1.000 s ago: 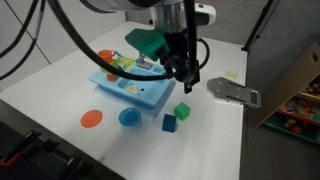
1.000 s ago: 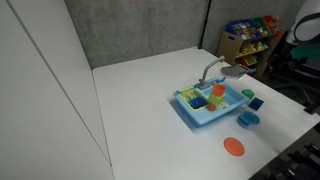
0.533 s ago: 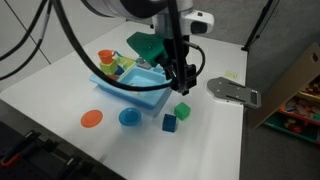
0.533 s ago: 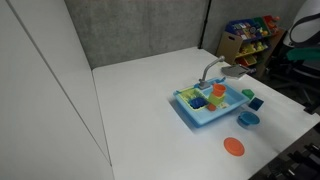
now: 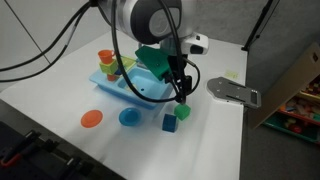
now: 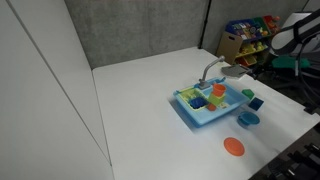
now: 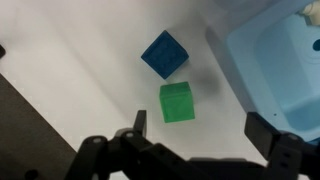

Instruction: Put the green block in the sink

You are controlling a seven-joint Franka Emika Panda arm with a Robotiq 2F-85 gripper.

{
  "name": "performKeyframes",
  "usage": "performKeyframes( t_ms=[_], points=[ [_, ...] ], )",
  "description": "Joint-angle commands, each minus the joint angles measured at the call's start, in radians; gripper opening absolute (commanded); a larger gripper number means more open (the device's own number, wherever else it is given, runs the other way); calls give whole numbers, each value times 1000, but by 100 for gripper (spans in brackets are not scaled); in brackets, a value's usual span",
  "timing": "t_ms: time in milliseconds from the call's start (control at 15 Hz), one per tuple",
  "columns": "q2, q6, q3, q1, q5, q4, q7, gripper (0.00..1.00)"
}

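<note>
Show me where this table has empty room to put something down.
Wide bare table stretches between the sink and the grey wall. Crowded: the strip beside the sink holding the green block, blue cube, blue bowl and orange disc.

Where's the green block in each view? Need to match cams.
Exterior view: green block right of centre, just off the sink's corner.
Exterior view: likely the green block, tiny, at the sink's right end; colour unclear.
Wrist view: green block at centre, sink upper right.
Shared landmark: the sink.
</note>
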State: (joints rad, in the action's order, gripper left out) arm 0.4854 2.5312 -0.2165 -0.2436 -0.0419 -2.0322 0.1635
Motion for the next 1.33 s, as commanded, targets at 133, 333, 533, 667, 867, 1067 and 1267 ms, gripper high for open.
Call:
performKeyframes(
  t_ms=[133,333,533,667,867,1067,1267],
  points=[
    [141,21,13,-40,-16,140,-87,100],
    [205,62,20,-57,-24,182,-101,100],
    [264,112,19,-60,-23,209,-92,100],
    [300,137,22,-61,-25,225,-87,100],
    [343,161,31,-66,-33,248,-85,100],
    [387,184,27,-60,-33,273,-78,100],
    [421,200,31,-59,-33,299,-78,100]
  ],
)
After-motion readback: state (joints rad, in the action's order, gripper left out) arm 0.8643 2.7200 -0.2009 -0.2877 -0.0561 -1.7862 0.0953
